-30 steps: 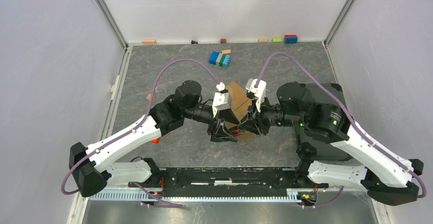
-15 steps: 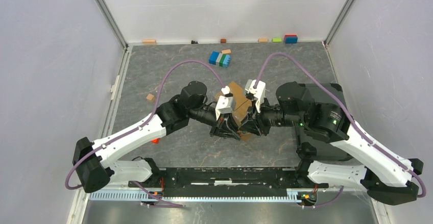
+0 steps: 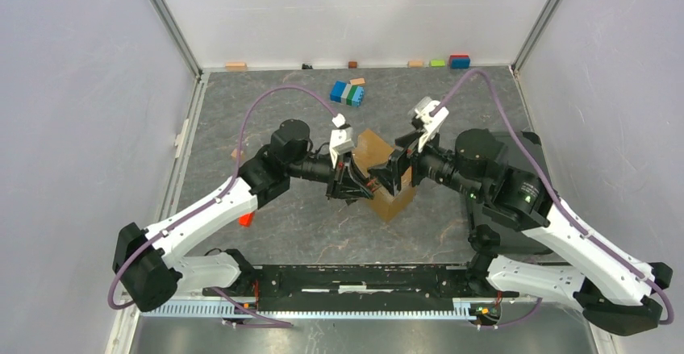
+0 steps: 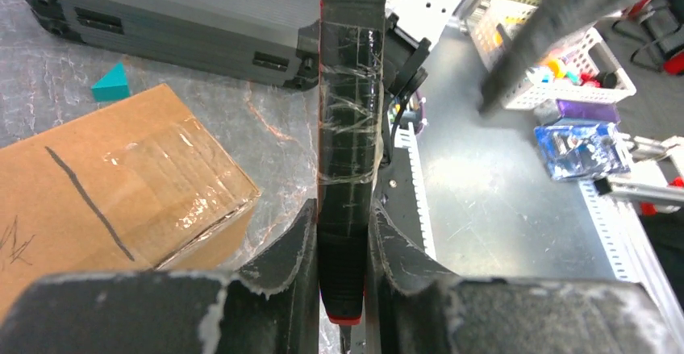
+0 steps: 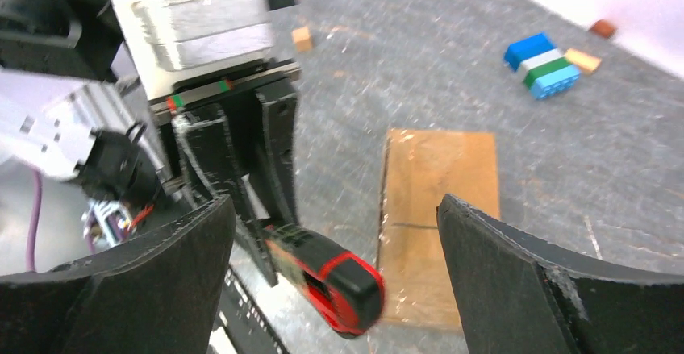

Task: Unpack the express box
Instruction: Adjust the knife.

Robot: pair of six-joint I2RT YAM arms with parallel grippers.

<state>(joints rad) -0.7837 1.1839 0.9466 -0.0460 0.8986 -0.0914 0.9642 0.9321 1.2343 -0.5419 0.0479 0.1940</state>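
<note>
On the table (image 3: 242, 112), taped-shut express box (image 3: 393, 201)

Left gripper (image 3: 348, 183) with its tool (image 4: 348, 128) and right gripper (image 3: 393, 175) hover over the express box (image 3: 394, 202) top — clear gap. I see open table (image 3: 266, 120) left, block cluster (image 3: 348, 93) behind, black case (image 4: 185, 11) right.

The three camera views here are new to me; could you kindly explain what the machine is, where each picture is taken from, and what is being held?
The machine is a two-armed robot. The overhead view shows both arms reaching to a brown cardboard box. The other two views come from a camera on each wrist, looking along its own fingers. The left gripper clamps a black, red-tipped tool. The right gripper is open and holds nothing. Toy blocks lie farther back.
</note>
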